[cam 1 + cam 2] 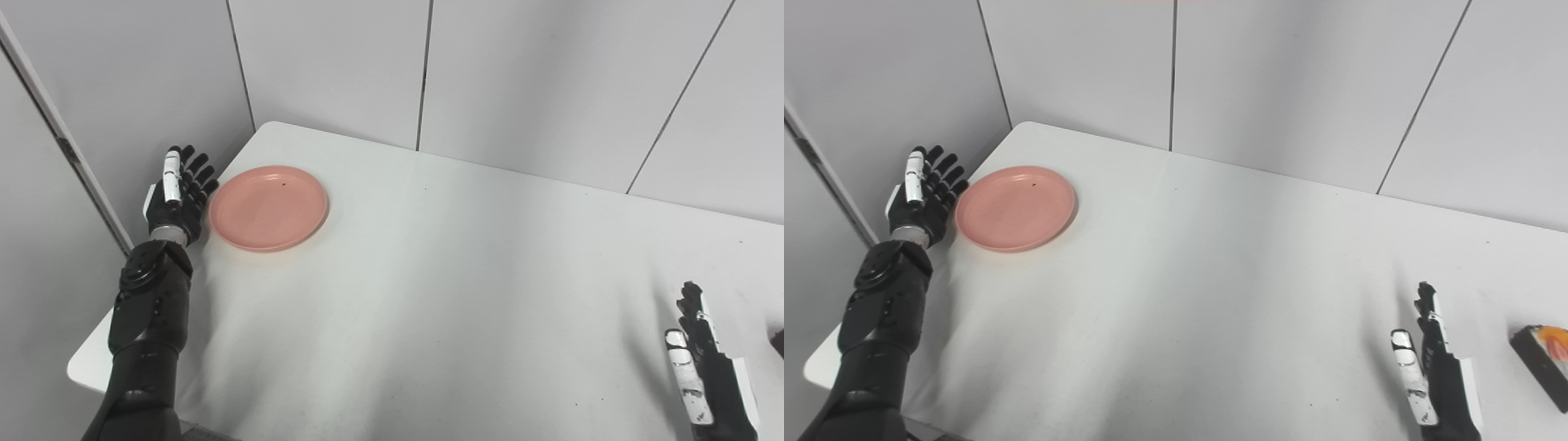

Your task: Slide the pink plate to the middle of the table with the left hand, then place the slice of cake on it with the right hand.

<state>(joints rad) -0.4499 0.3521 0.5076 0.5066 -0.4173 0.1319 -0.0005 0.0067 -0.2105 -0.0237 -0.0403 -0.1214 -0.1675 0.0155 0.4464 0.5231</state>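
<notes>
Two things matter here: the plate [268,207] and the cake [1545,360]. The plate lies flat near the far left corner of the desk [429,294], well away from the middle. My left hand [177,197] stands just beside its left rim, fingers [199,168] released and straight, palm toward the plate; I cannot tell whether it touches the rim yet. The plate looks stiff, light and smooth, so I judge it will glide easily on this bare top. I would press the rim's outer edge low and push gently, or it may spin or skid too far. My right hand [1439,373] waits near the right front, fingers open, holding nothing. The cake sits just beyond it at the desk's right edge, dark with an orange topping; it is probably soft, best taken lightly by its sides.
</notes>
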